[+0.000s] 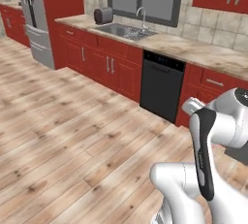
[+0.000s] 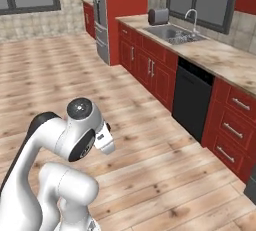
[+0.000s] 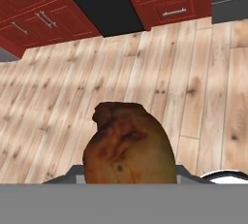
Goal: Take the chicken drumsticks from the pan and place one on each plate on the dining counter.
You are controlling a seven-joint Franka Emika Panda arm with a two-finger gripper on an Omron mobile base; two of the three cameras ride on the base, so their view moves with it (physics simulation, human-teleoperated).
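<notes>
One chicken drumstick [image 3: 128,145], orange-brown and glossy, fills the lower middle of the hand view with its thick end toward the camera. My gripper [image 3: 129,177] is shut on it, and the fingertips show on either side of the meat. The drumstick hangs in the air over the wooden floor [image 3: 58,102], a short way out from the red cabinets. In the base views my white arm [image 1: 208,145] is folded close to the base. The pan, the plates and the dining counter are out of view.
A marbled counter over red cabinets [image 1: 104,63] runs along the wall, with a black dishwasher [image 1: 161,85], a sink [image 1: 127,31] and a toaster [image 1: 103,14]. A steel fridge [image 1: 36,19] stands at the far left. Open wooden floor [image 1: 63,136] lies in front.
</notes>
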